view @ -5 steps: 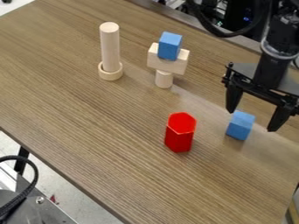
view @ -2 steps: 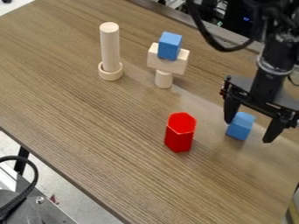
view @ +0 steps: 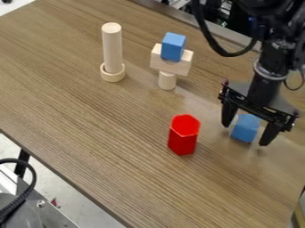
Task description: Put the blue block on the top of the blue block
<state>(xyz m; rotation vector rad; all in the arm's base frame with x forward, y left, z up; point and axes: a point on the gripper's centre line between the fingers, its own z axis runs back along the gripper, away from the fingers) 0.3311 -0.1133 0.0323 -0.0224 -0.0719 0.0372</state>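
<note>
Blue block is what I'm lined up on: it sits on the worktop, toward the right side of my camera view, between the two fingers of my pincer. The pincer is open, one finger at the block's left and the other at its right as I see it, both pointing down. The left finger looks very near the block's side; from this angle I can't tell whether either one touches it. The body of the pincer is above and partly behind the block, whose front faces are in plain sight below the crossbar.

The other blue block is up and to the left in my view, well apart from the pincer, resting on a pale wooden piece that stands across a short wooden cylinder. Left of that stack, a tall wooden cylinder stands upright in a wooden ring. Nearer me is an upright red hexagonal piece, left of the pincer.
</note>
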